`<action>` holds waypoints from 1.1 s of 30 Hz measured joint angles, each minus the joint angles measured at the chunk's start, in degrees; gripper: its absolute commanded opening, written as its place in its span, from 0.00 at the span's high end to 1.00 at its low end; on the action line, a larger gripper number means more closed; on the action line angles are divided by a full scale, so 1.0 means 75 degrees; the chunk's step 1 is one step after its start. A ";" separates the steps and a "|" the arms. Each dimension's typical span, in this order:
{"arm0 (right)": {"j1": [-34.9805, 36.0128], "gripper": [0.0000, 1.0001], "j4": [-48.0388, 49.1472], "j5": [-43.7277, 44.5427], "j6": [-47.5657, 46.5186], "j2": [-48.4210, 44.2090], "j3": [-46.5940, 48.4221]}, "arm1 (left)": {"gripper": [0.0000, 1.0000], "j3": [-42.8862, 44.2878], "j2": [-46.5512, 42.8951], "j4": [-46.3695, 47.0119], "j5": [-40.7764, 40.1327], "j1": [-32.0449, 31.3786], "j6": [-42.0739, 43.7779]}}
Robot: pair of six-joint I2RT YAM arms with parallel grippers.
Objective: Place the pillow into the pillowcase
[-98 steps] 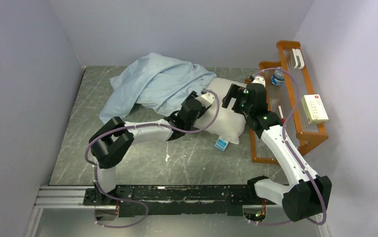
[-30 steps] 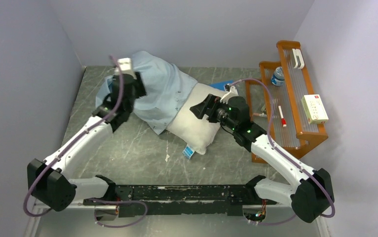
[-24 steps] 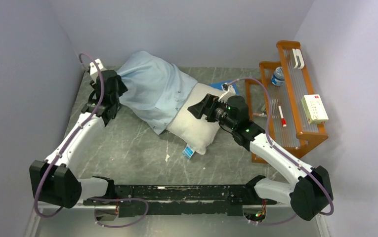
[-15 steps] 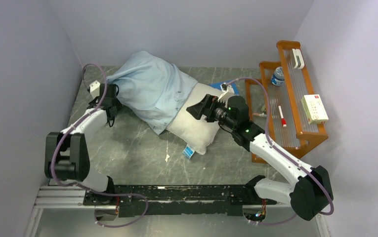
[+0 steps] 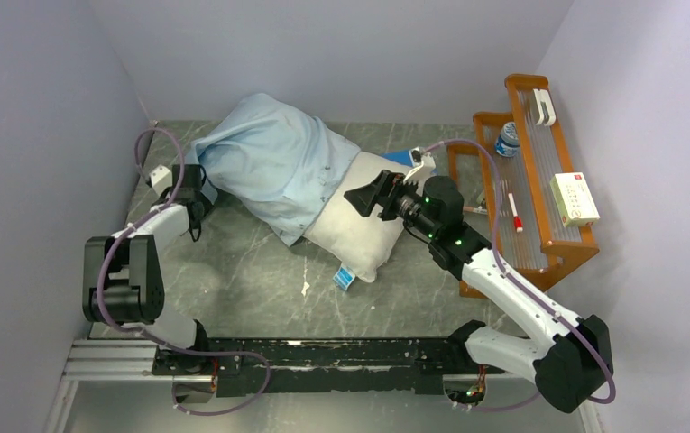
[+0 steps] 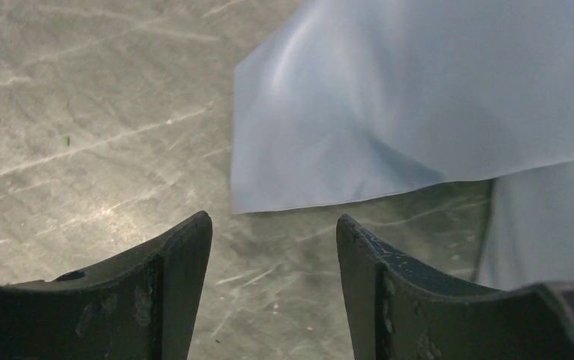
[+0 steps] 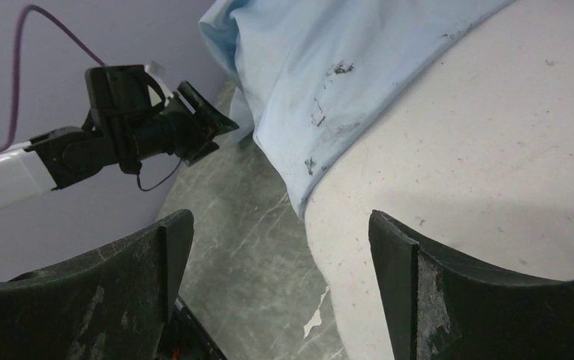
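The pillow [image 5: 365, 230] lay on the grey marbled desk [image 5: 251, 271], slanting from the back left toward the near right. Its far-left part was covered by the pillowcase [image 5: 278, 167], which bulged plumply over it. Its near-right end was bare, with a small blue tag [image 5: 347, 276] at the lower corner. In the right wrist view the hem of the pillowcase [image 7: 329, 60] crossed the off-white pillow [image 7: 494, 150] on a diagonal, and a few dark smudges [image 7: 327, 101] marked the cloth near that hem.

The left claw [image 5: 200, 187] sat low at the left edge of the pillowcase. In its own wrist view the left claw [image 6: 272, 225] was released, its jaws spread with only bare desk [image 6: 81, 112] between them. A loose corner of the pillowcase [image 6: 389, 112] lay just ahead of the fingertips, not gripped.

The right claw [image 5: 370, 197] hung above the bare part of the pillow, close to the hem. Seen from the right wrist, the right claw [image 7: 280, 217] was also released, jaws wide and holding nothing, with the pillow's edge and desk [image 7: 246, 225] showing between them. The left claw [image 7: 201, 124] appeared beyond, at the far side of the pillowcase.

A wooden rack [image 5: 539, 244] stood along the right side of the desk, carrying a bottle [image 5: 506, 140] and a white box [image 5: 574, 198]. A darker blue square [image 5: 402, 158] lay behind the pillow.
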 measured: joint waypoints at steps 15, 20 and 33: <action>0.0003 0.09 -0.0067 0.0052 -0.0050 -0.0032 0.0000 | 0.83 -0.0137 0.1230 0.1274 0.0729 0.0595 0.0140; 0.0003 0.09 -0.0125 0.0131 -0.0076 -0.0032 0.0000 | 0.95 -0.0137 0.1282 0.1358 0.0807 0.0618 0.0224; 0.0000 0.09 -0.0146 0.0335 -0.0379 -0.0012 -0.0003 | 0.95 0.2541 0.0029 0.2713 0.0799 0.0624 0.0787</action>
